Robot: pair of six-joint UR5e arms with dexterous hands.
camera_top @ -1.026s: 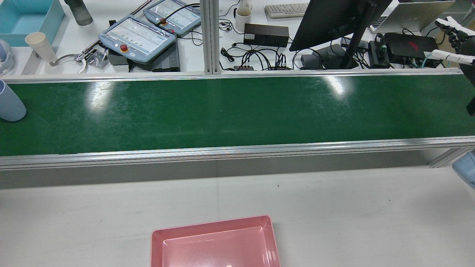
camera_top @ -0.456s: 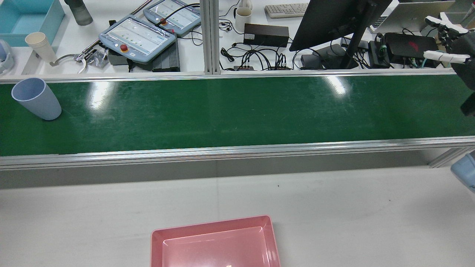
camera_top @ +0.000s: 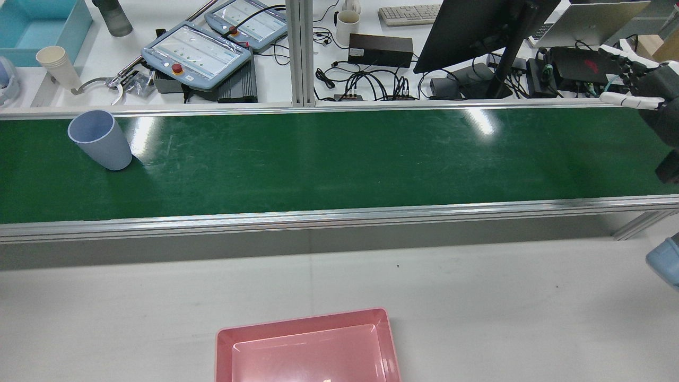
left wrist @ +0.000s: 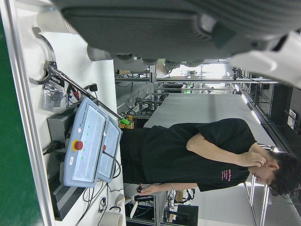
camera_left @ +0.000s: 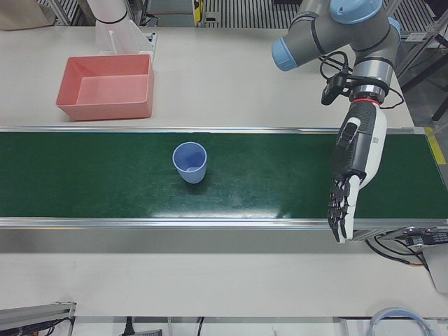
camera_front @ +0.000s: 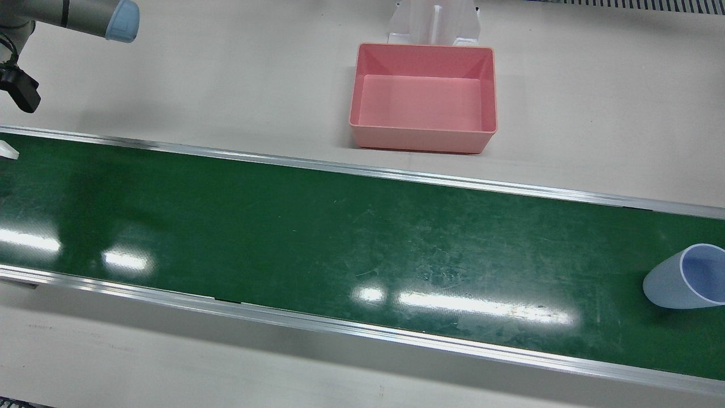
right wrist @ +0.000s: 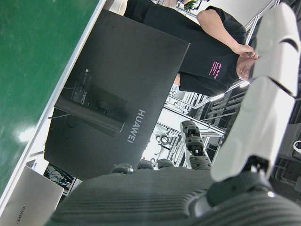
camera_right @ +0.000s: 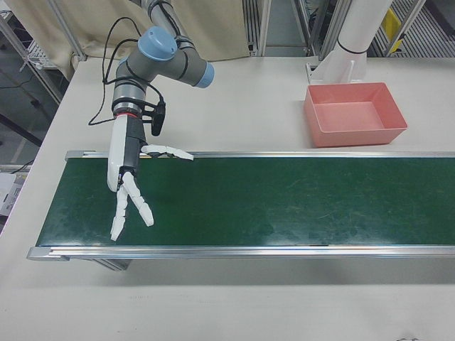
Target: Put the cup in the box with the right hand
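Note:
A pale blue cup stands upright on the green belt, near its left end in the rear view. It also shows in the front view and the left-front view. The pink box sits empty on the white table on the near side of the belt. My right hand is open with fingers spread, over the opposite end of the belt, far from the cup. My left hand is open, fingers pointing down, over the belt beyond the cup.
Behind the belt stand a black monitor, two teach pendants, stacked paper cups, a teal bin and cables. A person stands behind the station. An aluminium rail edges the belt.
The cup has travelled along the belt to the right in the rear view, from the left edge into full view. My right hand has shifted slightly left and down.

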